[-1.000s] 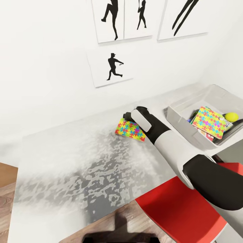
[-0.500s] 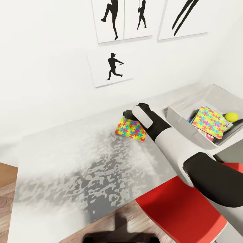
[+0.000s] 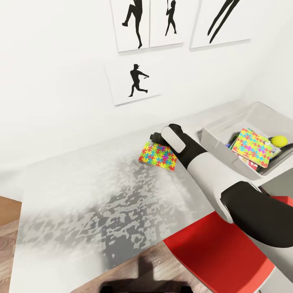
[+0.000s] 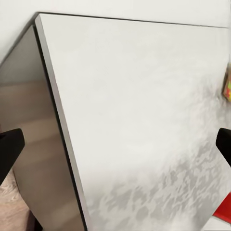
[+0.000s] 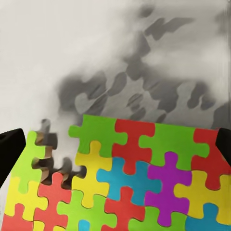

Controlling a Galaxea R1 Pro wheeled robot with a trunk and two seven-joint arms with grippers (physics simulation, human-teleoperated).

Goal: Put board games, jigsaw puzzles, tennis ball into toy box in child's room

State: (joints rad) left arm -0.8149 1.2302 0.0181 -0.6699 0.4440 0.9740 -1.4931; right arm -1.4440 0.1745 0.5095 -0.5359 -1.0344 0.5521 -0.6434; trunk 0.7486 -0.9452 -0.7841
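A multicoloured jigsaw puzzle (image 3: 157, 156) lies flat on the grey-white table (image 3: 89, 191) near the wall. My right gripper (image 3: 154, 138) hovers at its far edge, open. In the right wrist view the jigsaw puzzle (image 5: 125, 178) spreads between the two dark fingertips (image 5: 10, 150), which stand wide apart. The white toy box (image 3: 215, 149) stands at the right, holding a second jigsaw puzzle (image 3: 254, 147), the yellow tennis ball (image 3: 279, 141) and board game edges (image 3: 252, 164) beneath. My left gripper (image 4: 115, 144) hangs open over the table's bare left part.
A red chair (image 3: 219, 252) sits under my right arm at the table's front right. The wall with silhouette pictures (image 3: 132, 81) runs close behind the puzzle. The table's left edge (image 4: 57, 120) drops to wooden floor.
My right arm has shifted slightly to the right and forward at the puzzle's far edge. The puzzle has not moved.
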